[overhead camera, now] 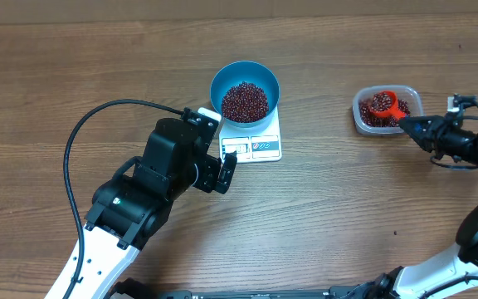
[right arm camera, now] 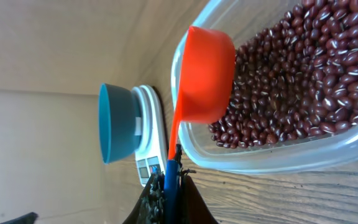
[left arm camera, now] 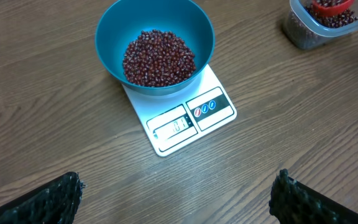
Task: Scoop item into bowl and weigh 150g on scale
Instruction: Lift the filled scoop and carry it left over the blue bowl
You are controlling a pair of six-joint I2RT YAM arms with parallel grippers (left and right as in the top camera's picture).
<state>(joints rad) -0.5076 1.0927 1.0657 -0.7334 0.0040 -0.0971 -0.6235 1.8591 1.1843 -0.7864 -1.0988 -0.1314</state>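
Observation:
The blue bowl (overhead camera: pixel 222 83) stands on the white scale (overhead camera: pixel 264 148) with a heap of dark red beans (overhead camera: pixel 246 101) inside it. My left gripper (overhead camera: pixel 226 170) hovers open just in front of the scale; in the left wrist view its fingertips (left arm camera: pixel 64 196) are spread wide over bare wood. At the right, my right gripper (overhead camera: pixel 409 126) is shut on the blue-ended handle of an orange-red scoop (right arm camera: pixel 207 74). The scoop's cup sits over the beans (right arm camera: pixel 303 74) in the clear tub (overhead camera: pixel 415 98).
The left arm's black cable (overhead camera: pixel 98 116) loops over the table's left half. The clear tub's near wall (right arm camera: pixel 278 158) lies right in front of my right fingers. Bare wood lies between scale and tub.

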